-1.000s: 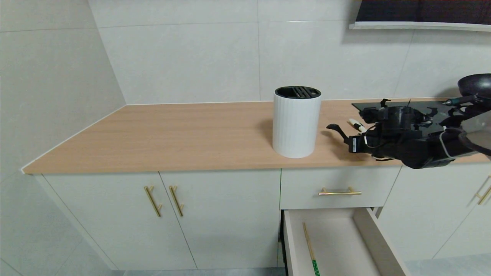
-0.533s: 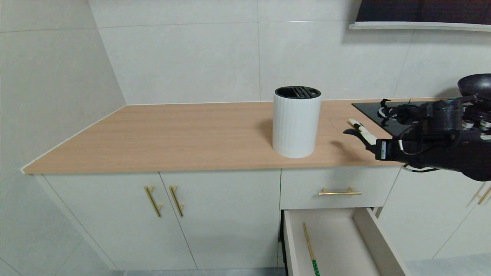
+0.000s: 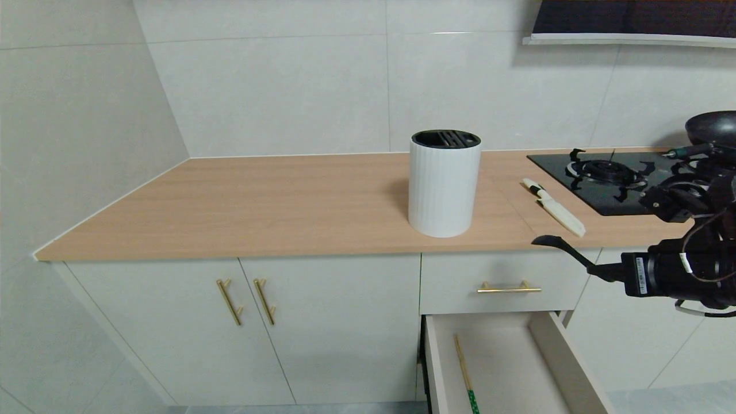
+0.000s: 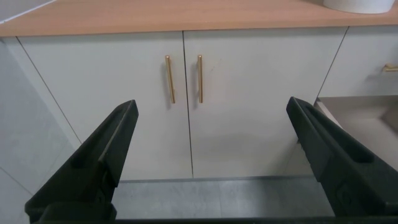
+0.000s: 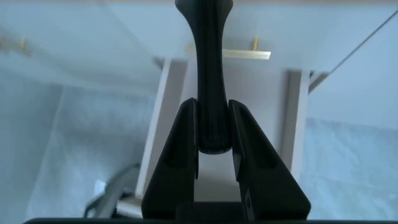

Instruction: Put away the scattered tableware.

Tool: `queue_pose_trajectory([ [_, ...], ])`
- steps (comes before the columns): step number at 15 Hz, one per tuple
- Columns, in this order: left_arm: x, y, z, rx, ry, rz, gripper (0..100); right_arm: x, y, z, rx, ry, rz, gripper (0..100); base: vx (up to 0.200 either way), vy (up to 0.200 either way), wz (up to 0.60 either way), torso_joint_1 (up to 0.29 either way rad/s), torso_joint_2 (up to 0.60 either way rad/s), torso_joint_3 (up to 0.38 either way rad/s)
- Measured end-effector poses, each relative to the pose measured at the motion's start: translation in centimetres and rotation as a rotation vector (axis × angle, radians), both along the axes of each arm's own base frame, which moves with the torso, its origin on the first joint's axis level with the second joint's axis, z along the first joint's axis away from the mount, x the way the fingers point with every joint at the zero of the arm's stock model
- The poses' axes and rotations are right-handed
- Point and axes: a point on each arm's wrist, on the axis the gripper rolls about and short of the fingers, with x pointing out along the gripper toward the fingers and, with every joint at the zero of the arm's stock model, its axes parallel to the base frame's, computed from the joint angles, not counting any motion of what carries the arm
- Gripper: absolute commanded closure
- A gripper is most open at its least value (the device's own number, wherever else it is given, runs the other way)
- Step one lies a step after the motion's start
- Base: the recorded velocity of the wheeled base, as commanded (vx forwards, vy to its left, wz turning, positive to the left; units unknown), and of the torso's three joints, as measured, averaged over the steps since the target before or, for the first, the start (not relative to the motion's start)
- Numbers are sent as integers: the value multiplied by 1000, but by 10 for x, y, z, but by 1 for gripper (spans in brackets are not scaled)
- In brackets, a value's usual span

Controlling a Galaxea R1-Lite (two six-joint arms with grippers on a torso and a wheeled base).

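My right gripper [image 3: 624, 272] hangs in front of the counter edge, above the open drawer [image 3: 546, 351], shut on a black utensil [image 3: 560, 247] whose curved tip points left. In the right wrist view its fingers [image 5: 182, 140] clamp the round black handle [image 5: 210, 81] over the pale drawer [image 5: 267, 93]. A cream-bladed knife [image 3: 553, 207] lies on the wooden counter [image 3: 259, 207] beside the white ribbed knife holder [image 3: 444, 183]. A pair of chopsticks [image 3: 463, 371] rests in the drawer. My left gripper [image 4: 211, 168] is open and low, facing the cabinet doors [image 4: 249, 106].
A black gas stove [image 3: 609, 175] with a dark pan [image 3: 710, 126] sits at the counter's right end. A shut drawer with a gold handle [image 3: 509, 288] is just above the open one. Tiled walls close the back and left.
My right gripper has carried the black utensil from over the counter by the knife back toward me, off the counter edge to above the open drawer. The knife now shows in full.
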Motion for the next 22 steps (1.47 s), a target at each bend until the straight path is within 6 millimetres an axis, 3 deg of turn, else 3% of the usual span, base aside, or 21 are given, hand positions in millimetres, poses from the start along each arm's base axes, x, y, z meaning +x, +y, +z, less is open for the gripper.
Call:
queue_pose_trajectory([
  [7,0,0,0,0,0,0,0,-9,0,-7,-34,13,29,100,0,0,0,0,0,0],
  [15,0,0,0,0,0,0,0,2,2,-25,-52,79,43,100,0,0,0,0,0,0],
  [22,0,0,0,0,0,0,0,8,2,-34,-71,112,53,100,0,0,0,-154,380,221],
])
